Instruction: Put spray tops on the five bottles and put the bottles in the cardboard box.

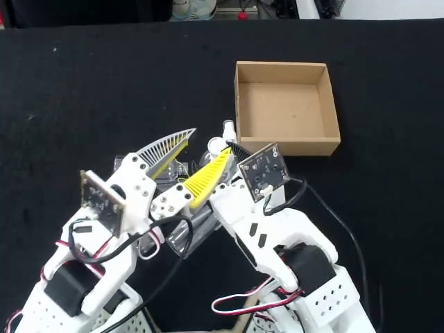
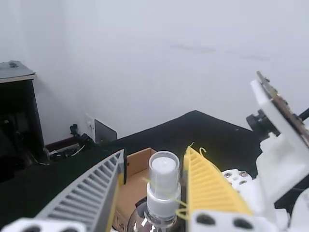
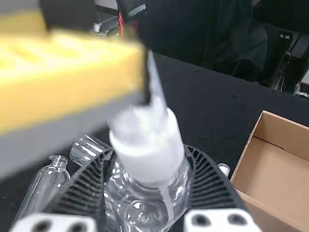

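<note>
On a black cloth surface (image 1: 104, 83), the left end effector (image 1: 211, 141) spreads one grey ribbed finger and one yellow ribbed finger wide on either side of a white cylindrical spray top (image 2: 161, 183), gripping nothing. The top sits on a clear plastic bottle (image 3: 145, 208), whose rounded body is clamped between the black ribbed fingers of the right end effector (image 3: 148, 152). A second clear bottle (image 3: 41, 191) with a bare neck lies on the surface nearby. To the right stands a square, open-topped cardboard box (image 1: 288, 147)
</note>
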Controlling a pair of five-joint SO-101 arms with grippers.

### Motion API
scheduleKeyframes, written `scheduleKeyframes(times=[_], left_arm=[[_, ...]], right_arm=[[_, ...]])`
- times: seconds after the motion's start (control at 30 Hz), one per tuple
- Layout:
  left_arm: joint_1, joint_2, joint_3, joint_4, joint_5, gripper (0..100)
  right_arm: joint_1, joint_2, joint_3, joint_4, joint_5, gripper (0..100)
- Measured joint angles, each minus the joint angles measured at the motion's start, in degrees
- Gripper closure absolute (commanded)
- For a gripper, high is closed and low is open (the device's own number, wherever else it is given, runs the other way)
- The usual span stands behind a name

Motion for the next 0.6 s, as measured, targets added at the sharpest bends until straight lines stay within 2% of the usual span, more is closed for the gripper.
scheduleKeyframes(times=[0.27,0.6], left_arm=[[0.4,8.3,-0.9,-0.1,0.0,81],[-1.1,9.2,-1.3,-0.3,0.2,81]], right_arm=[[0.0,0.0,0.0,0.0,0.0,91.3],[0.0,0.0,0.0,0.0,0.1,91.3]])
